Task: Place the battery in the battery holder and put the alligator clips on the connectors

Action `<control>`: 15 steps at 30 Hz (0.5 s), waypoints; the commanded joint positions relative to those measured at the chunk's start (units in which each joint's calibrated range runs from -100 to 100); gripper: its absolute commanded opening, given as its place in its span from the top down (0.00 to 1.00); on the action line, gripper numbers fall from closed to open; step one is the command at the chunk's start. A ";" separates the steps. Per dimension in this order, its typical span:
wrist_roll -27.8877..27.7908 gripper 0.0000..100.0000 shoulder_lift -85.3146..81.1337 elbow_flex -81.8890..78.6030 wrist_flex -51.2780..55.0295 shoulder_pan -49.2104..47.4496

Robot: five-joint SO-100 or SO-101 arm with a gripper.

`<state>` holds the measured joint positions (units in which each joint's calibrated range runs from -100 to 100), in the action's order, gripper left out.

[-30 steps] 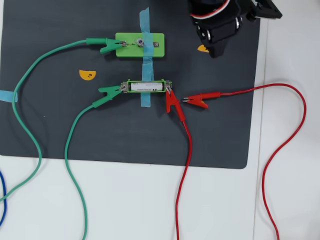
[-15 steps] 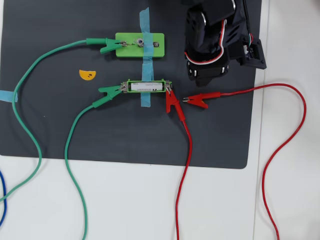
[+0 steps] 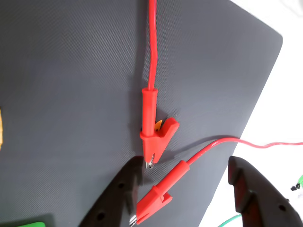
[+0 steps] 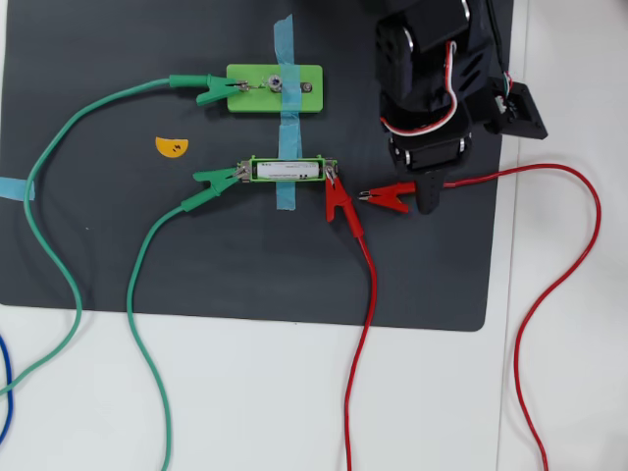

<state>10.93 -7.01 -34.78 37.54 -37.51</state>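
The battery (image 4: 287, 170) lies in the light-green battery holder (image 4: 249, 169), with blue tape beneath it. One green alligator clip (image 4: 214, 181) bites the holder's left connector, and a red alligator clip (image 4: 339, 204) bites the right one (image 4: 331, 177). A second red clip (image 4: 385, 197) lies loose on the mat just to the right, jaws pointing left. My gripper (image 4: 427, 188) hangs over that clip's wire end. In the wrist view the gripper (image 3: 185, 165) is open. The loose clip (image 3: 154, 137) lies just ahead of its black fingers (image 3: 118, 198), and the attached clip (image 3: 158, 194) lies between them.
A wider green block with a bulb (image 4: 292, 96) sits above the holder, with another green clip (image 4: 211, 89) on its left tab. Red wires (image 4: 365, 294) and green wires (image 4: 147, 294) trail off the dark mat (image 4: 98, 245) onto the white table. An orange sticker (image 4: 171, 146) lies at the left.
The arm has swung down the overhead view from the mat's top edge to the loose red clip. Its finger now covers the clip's wire end. No clip has moved.
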 commanded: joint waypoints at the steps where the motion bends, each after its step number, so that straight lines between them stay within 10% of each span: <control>1: 0.14 0.83 0.25 3.12 -0.97 -0.30; 15: 1.28 0.83 9.01 6.54 -0.88 1.62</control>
<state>11.97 1.47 -31.14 37.28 -36.84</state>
